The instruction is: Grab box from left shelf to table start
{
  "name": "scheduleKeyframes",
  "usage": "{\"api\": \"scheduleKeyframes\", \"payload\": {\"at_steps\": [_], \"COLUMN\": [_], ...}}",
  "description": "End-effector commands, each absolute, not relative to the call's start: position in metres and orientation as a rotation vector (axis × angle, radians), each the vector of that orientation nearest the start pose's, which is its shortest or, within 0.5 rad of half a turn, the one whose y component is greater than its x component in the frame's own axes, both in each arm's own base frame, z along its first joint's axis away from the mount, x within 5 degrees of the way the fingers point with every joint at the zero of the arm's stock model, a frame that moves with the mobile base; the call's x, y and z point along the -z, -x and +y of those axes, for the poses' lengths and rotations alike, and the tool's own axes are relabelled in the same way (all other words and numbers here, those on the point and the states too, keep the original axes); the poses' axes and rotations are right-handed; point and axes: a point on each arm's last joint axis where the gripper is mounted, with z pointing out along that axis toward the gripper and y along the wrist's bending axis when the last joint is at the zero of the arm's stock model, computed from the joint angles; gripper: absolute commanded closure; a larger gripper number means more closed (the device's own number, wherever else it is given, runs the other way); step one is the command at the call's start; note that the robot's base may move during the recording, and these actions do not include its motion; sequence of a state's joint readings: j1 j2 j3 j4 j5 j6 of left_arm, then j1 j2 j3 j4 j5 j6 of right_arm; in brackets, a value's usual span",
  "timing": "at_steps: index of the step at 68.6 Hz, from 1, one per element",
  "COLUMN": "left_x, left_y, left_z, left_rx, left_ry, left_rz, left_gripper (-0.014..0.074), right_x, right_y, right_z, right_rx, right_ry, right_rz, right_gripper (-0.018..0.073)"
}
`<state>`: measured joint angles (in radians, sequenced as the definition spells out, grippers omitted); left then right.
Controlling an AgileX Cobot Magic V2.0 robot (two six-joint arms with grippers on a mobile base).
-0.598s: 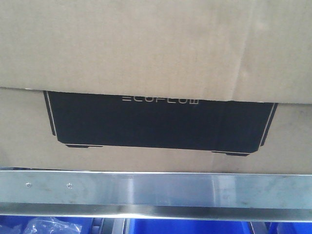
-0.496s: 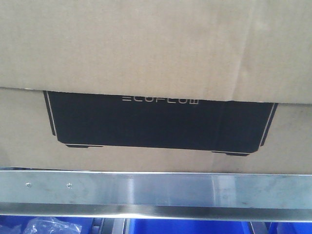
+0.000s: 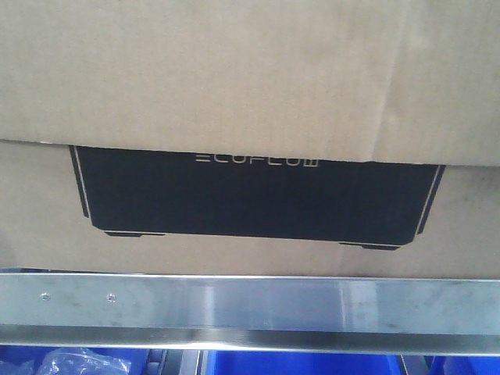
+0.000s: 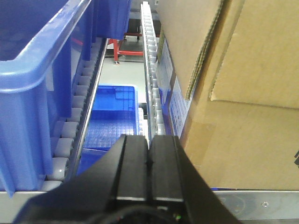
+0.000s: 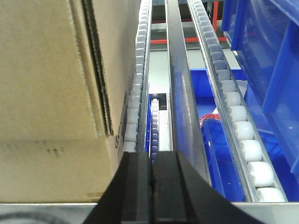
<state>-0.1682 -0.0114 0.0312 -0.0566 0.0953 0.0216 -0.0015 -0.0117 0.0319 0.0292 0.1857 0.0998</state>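
Note:
The brown cardboard box (image 3: 250, 86) with its black ECOFLOW panel fills the front view, resting behind the silver front rail of the left shelf (image 3: 250, 306). The left wrist view shows the box (image 4: 243, 102) at the right, with my left gripper (image 4: 149, 137) shut and empty just left of the box's corner. Seen from the right wrist, the box (image 5: 51, 93) fills the left side, and my right gripper (image 5: 153, 154) is shut and empty just right of its corner. Both grippers sit at the shelf's front edge, flanking the box.
Blue plastic bins (image 4: 32, 60) (image 5: 261, 56) stand on roller tracks (image 5: 233, 107) either side of the box. More blue bins (image 3: 297, 363) sit on the level below the rail. A bin (image 4: 112, 116) lies below between the tracks.

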Motion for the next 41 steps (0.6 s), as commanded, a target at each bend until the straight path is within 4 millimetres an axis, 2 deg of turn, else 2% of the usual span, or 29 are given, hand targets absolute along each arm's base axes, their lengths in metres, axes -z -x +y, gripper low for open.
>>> {"api": "scheduleKeyframes", "payload": {"at_steps": [1, 9, 16, 28, 34, 41], "left_x": [-0.210, -0.222, -0.234, -0.281, -0.299, -0.317], "left_y": [-0.054, -0.052, -0.050, -0.036, -0.032, -0.034], "left_z": [-0.009, -0.007, -0.006, -0.007, -0.008, -0.009], "left_rx": [0.191, 0.225, 0.267, 0.257, 0.254, 0.256], "left_ry": [-0.073, -0.023, 0.013, -0.042, -0.061, -0.070], "left_rz": [1.432, 1.315, 1.308, 1.333, 1.372, 1.417], "left_gripper": [0.0689, 0.0689, 0.0689, 0.0672, 0.0538, 0.0278], "right_x": [-0.194, -0.194, -0.194, -0.194, -0.195, -0.195], "right_y": [-0.056, -0.056, -0.056, -0.056, -0.056, -0.056], "right_z": [0.000, 0.000, 0.000, 0.000, 0.000, 0.000], "right_rx": [-0.089, -0.089, -0.089, -0.089, -0.089, -0.089], "right_ry": [-0.095, -0.095, -0.095, -0.095, -0.094, -0.094], "right_rz": [1.596, 1.594, 1.594, 1.588, 1.581, 1.581], "right_gripper": [0.0501, 0.0501, 0.0501, 0.0501, 0.0501, 0.0501]}}
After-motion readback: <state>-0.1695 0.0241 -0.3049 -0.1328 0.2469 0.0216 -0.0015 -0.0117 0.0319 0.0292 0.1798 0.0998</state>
